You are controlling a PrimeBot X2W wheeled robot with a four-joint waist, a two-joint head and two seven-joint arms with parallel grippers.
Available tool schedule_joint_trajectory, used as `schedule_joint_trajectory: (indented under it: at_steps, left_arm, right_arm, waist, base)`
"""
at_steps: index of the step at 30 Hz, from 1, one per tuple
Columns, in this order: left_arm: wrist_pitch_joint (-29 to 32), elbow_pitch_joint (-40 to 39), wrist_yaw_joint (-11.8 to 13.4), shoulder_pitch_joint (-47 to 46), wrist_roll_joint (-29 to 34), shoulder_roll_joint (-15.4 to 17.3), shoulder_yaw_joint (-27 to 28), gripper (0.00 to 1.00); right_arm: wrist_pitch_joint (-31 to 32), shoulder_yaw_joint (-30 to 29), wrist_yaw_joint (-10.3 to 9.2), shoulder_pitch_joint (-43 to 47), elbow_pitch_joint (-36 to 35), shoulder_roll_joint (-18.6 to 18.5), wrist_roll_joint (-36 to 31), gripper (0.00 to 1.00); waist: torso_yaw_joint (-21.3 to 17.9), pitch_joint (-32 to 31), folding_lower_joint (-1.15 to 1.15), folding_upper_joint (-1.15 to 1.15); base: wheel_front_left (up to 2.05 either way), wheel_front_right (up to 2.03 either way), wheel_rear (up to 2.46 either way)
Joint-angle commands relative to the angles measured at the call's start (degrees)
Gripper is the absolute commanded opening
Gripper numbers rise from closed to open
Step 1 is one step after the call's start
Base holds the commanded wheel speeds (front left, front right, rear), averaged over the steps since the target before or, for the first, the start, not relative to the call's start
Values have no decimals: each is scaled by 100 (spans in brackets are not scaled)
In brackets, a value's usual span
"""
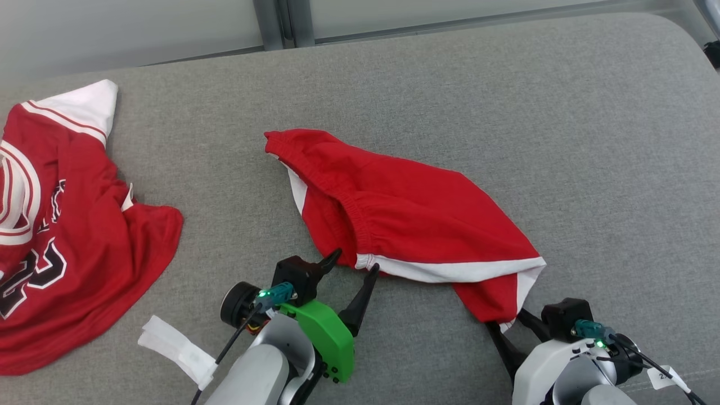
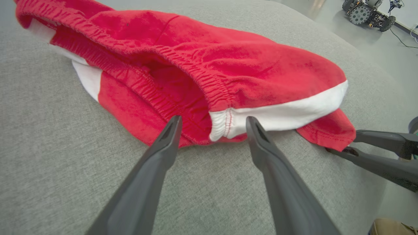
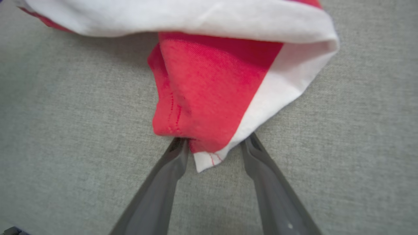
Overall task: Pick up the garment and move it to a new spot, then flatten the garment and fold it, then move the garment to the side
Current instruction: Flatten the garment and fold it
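Red shorts point(image 1: 416, 219) on grey cushion point(image 1: 506, 101), right hand point(image 3: 214, 142) astride corner

Grey fabric cushion point(image 1: 506, 84) before a pale wall point(image 1: 112, 28).

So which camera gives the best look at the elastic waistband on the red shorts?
The left wrist view: the waistband runs close and sharp, gathers visible, just beyond the open left gripper. The head view shows it smaller, as a ridge. The right wrist view gives the shorts' hem corner instead.
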Motion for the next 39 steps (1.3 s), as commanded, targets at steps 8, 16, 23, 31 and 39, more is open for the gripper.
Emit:
schedule_joint_trajectory:
  at_steps: [8,16,23,31,39]
  left_arm:
    - [155,180,-14,-387,-586,151,-227,0]
    - [-8,7,-13,-350,-1128,401,-341,0]
    - [293,-1762,43,307,-1773,893,8,0]
    - [1203,-4134,542,527,-2239,1474,409,0]
    - [2410,-4320,646,-1326,-2500,1861,934,0]
  right_arm:
    - [56,246,-8,-286,161,-10,7,30]
    - [149,638,-9,-242,-250,-704,485,0]
    - [733,206,-7,222,-1981,-2151,868,0]
    - [1742,-1132,-7,755,-4113,-3217,754,0]
    - [2131,-902,-7,-789,-4755,-4275,1007,0]
  waist:
    - [-66,439,0,0]
    - [-118,112,0,0]
    - [-193,-522,0,0]
    - [-216,-412,0,0]
    - [-195,1047,0,0]
  base:
    - [0,0,0]
    - [0,0,0]
    - [0,0,0]
    - [0,0,0]
    - [0,0,0]
